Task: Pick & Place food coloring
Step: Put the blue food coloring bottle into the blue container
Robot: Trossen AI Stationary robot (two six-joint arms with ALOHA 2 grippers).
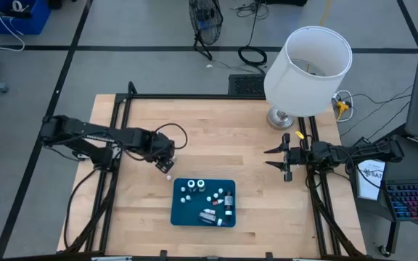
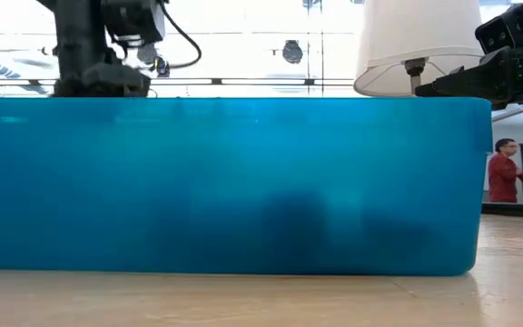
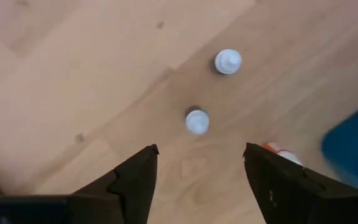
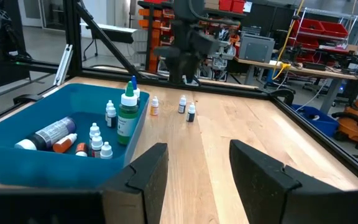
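Note:
A dark-blue tray (image 1: 183,212) sits near the table's front edge and holds several small food coloring bottles (image 1: 210,197), some upright and some lying down; they also show in the right wrist view (image 4: 94,138). Three more small bottles stand upright on the wood just left of the tray's far corner (image 4: 183,104). In the left wrist view I see their pale caps from above (image 3: 197,121); one with a reddish body (image 3: 280,154) is partly behind a finger. My left gripper (image 3: 197,171) hovers open above them, pointing down (image 1: 167,164). My right gripper (image 1: 284,161) is open and empty at the table's right side (image 4: 197,165).
A big white lampshade on a metal foot (image 1: 307,69) stands at the table's far right corner, just behind my right arm. In the low view the tray's blue wall (image 2: 225,182) fills most of the picture. A person in red (image 2: 500,173) is in the room far behind.

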